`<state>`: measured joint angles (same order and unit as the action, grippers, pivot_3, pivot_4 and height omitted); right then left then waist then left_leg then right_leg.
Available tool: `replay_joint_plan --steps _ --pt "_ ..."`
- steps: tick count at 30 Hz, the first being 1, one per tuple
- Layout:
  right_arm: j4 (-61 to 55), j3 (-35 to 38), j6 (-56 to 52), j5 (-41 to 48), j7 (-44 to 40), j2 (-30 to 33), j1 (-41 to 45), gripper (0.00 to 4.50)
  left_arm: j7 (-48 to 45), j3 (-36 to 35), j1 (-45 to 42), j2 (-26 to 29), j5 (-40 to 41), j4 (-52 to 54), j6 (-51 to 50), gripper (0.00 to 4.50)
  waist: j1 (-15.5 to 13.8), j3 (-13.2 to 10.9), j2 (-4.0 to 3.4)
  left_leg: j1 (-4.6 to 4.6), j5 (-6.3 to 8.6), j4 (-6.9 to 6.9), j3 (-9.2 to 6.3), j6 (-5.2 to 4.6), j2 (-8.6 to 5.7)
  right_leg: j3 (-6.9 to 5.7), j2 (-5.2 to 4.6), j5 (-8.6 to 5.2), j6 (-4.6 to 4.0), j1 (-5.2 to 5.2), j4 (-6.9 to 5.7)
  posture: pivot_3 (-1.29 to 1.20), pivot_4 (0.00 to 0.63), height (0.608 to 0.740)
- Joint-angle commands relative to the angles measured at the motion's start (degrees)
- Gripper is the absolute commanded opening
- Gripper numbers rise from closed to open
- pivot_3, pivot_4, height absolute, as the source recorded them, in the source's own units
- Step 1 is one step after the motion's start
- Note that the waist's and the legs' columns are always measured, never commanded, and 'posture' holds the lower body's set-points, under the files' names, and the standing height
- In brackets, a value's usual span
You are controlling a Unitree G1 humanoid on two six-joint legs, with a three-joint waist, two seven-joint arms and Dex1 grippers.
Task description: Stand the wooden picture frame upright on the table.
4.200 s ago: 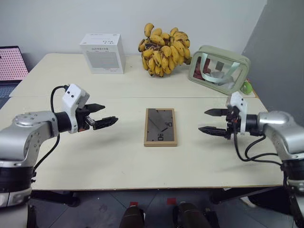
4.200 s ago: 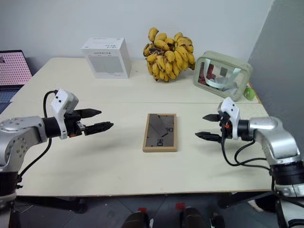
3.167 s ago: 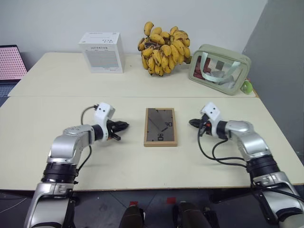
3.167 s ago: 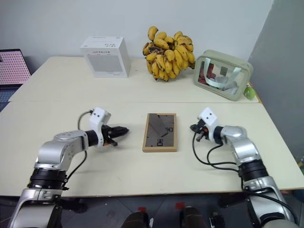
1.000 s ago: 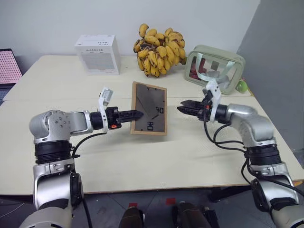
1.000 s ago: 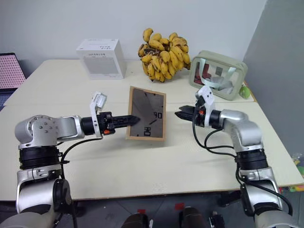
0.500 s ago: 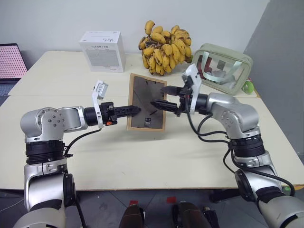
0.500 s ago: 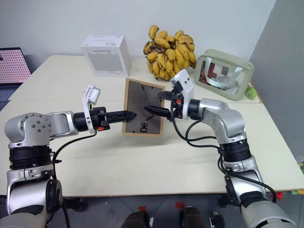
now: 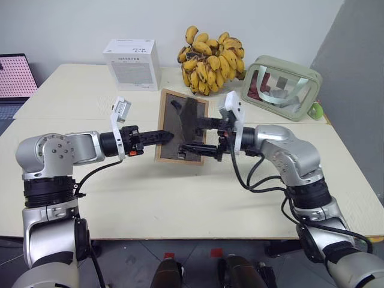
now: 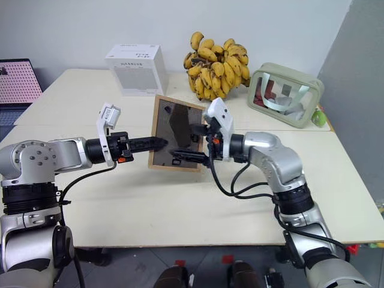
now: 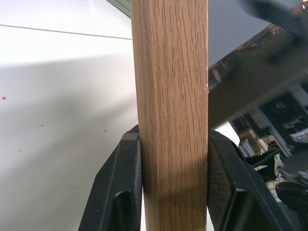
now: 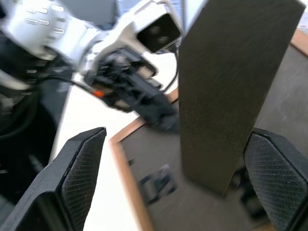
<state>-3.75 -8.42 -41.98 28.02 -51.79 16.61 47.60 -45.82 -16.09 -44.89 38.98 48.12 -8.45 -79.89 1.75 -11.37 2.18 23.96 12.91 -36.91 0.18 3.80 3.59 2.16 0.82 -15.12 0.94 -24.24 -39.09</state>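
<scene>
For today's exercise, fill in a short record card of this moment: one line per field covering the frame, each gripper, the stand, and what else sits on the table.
frame: wooden picture frame held off the table, nearly upright, dark back panel facing the camera
left gripper: left gripper shut on the frame's left edge; fingers clamp the wood on both sides
right gripper: right gripper open at the back panel, its fingers either side of the stand
stand: fold-out stand swung out from the back
other items: white box, bananas, green pouch

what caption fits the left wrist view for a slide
Left gripper clamps the wooden picture frame by its edge above the table.
</scene>
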Motion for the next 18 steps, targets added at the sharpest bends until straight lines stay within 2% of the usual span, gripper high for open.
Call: replay_joint_plan --steps 1,4,6,9,10,12,14,18 --pt "-4.1 1.8 -0.3 2.5 -2.0 2.5 -1.3 4.48 0.1 -2.3 -0.2 0.0 2.5 2.1 -0.6 1.31 0.0 0.0 0.0 0.0 0.0 0.0 -0.01 0.0 0.0 -0.01 0.0 0.0 0.0 0.0 -0.01 0.0 0.15 0.74" --pt "-1.9 3.2 4.0 -1.3 0.0 5.5 -3.5 4.48 1.9 -3.2 0.4 -1.2 3.5 2.5 -1.9 1.31 0.1 0.0 0.0 -0.02 0.0 0.0 0.0 0.0 0.0 0.0 0.01 -0.01 0.01 0.0 -0.02 0.0 0.15 0.74" --pt "-0.6 3.6 10.3 -5.0 -1.3 9.9 -6.3 4.48 2.9 -4.6 1.0 -2.4 5.4 3.5 -5.1 1.31 0.0 0.0 0.0 -0.02 0.0 -0.01 -0.02 0.0 -0.01 0.0 0.0 -0.01 0.02 0.04 0.01 0.0 0.15 0.74" --pt "1.6 3.6 29.2 -12.9 -4.2 16.5 -12.3 4.48 5.3 -8.2 1.2 -4.5 7.9 3.1 -11.3 1.31 -0.3 0.0 0.03 0.02 0.01 -0.04 0.04 -0.01 -0.06 0.03 -0.03 -0.02 0.05 0.03 0.05 0.0 0.15 0.74" --pt "3.5 3.4 39.1 -16.9 -3.3 17.8 -13.6 4.48 6.6 -9.1 1.2 -4.9 9.2 2.2 -12.2 1.31 -0.4 0.0 0.03 0.06 0.01 -0.03 -0.01 -0.02 -0.1 0.01 -0.04 -0.03 0.09 0.05 0.1 0.0 0.15 0.74" --pt "11.0 2.0 64.3 -29.9 6.1 20.4 -14.1 4.48 10.3 -10.1 1.3 -5.5 14.5 -1.2 -12.6 1.31 0.0 0.0 0.07 0.06 0.02 -0.03 0.02 -0.03 -0.1 0.02 -0.05 -0.16 0.31 0.06 0.14 0.0 0.15 0.74" --pt "18.6 1.0 83.9 -41.6 16.2 21.8 -12.1 4.48 13.3 -9.7 2.0 -5.6 20.0 -3.3 -12.6 1.31 0.6 0.0 0.06 -0.05 0.02 -0.04 0.11 -0.02 -0.07 0.14 -0.05 -0.15 0.31 0.05 0.05 0.0 0.15 0.74" --pt "31.0 -1.2 100.0 -53.5 28.6 20.0 -6.2 4.48 21.6 -6.5 3.6 -4.9 29.9 -6.6 -12.6 1.31 1.9 0.0 0.06 -0.22 -0.01 0.0 0.17 0.01 0.0 0.26 -0.01 -0.06 0.32 0.04 -0.06 0.0 0.15 0.74"
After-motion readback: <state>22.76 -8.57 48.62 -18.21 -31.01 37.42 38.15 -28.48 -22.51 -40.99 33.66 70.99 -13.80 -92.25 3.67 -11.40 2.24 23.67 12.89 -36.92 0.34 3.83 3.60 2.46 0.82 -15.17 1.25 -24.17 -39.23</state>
